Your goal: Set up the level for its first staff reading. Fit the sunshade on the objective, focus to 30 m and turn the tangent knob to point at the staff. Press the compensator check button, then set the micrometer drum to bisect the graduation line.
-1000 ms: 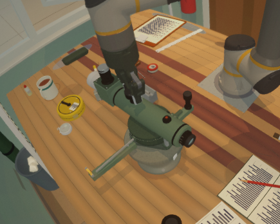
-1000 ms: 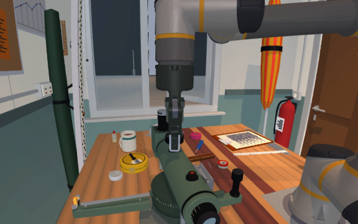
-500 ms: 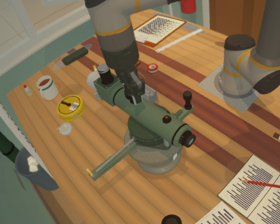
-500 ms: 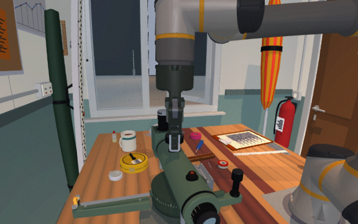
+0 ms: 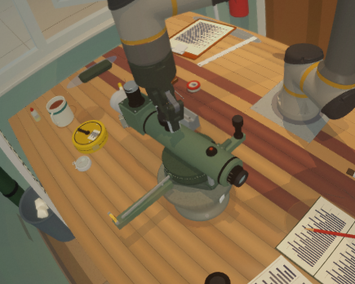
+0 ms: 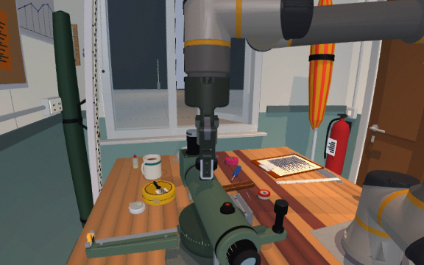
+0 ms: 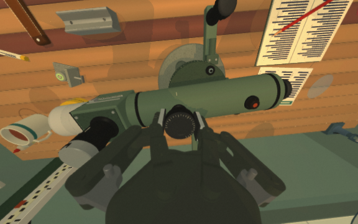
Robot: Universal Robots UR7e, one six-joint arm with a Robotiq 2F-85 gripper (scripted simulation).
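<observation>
The green level (image 5: 183, 143) stands on its round base in the middle of the wooden bench, telescope lying horizontal. A pale sunshade (image 7: 61, 118) sits on its objective end, toward the window. The black knurled focus knob (image 7: 179, 125) on top of the tube is gripped by my gripper (image 7: 180, 119), which comes straight down from above. The red compensator button (image 5: 211, 151) sits near the eyepiece (image 5: 237, 176). A black drum (image 5: 132, 92) rises from the box at the objective end, and a black-knobbed tangent arm (image 5: 237, 126) sticks out on the side.
Behind the level lie a clipboard (image 5: 201, 36), a ruler and a red tape roll (image 5: 193, 86). A mug (image 5: 60, 110), a yellow tape measure (image 5: 89, 136) and a small cap (image 5: 82, 163) sit to the left. The arm's base (image 5: 310, 86) stands right; papers with a red pencil (image 5: 334, 233) lie at the front.
</observation>
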